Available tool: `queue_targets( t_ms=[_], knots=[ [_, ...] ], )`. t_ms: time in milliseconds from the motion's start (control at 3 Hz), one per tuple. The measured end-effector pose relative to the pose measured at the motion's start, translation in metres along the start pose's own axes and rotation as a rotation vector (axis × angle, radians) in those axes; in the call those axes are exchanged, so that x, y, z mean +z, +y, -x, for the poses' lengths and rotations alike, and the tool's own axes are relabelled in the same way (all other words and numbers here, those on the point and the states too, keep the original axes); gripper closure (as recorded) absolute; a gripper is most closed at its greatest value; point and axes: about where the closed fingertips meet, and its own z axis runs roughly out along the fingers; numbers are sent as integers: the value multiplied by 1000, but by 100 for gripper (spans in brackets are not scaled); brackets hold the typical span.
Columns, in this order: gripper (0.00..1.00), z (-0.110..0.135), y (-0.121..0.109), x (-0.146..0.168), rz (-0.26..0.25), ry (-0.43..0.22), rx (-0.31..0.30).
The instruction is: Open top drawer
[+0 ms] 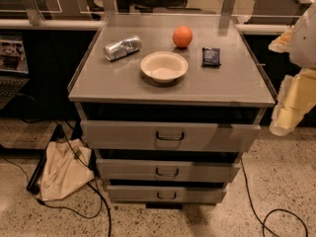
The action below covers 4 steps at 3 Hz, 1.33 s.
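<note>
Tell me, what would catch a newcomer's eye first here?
Probably the bright orange at the back of the grey cabinet top, behind a white bowl. Below, the top drawer is the widest of three, and the robot's gripper hangs at the right edge, away from its handle.

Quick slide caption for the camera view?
Hand at right edge, apart from the top drawer; can, bowl, orange on cabinet.

claw [282, 122]: far right, beside top drawer [170, 136], apart
top drawer: left of claw, under worktop [123, 85]
bowl [164, 66]: on worktop, up-left of claw
can [122, 48]: behind-left of bowl
</note>
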Motion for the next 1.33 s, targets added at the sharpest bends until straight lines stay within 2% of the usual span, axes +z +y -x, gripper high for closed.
queue_targets(
  t_ms=[333, 667, 1000, 1333],
  knots=[
    [0, 0, 1, 0, -13, -11, 11],
    [0, -9, 20, 17, -15, -84, 147],
    [0, -29, 53, 50, -16, -170, 397],
    [0, -46, 71, 98, -23, -204, 624]
  ],
)
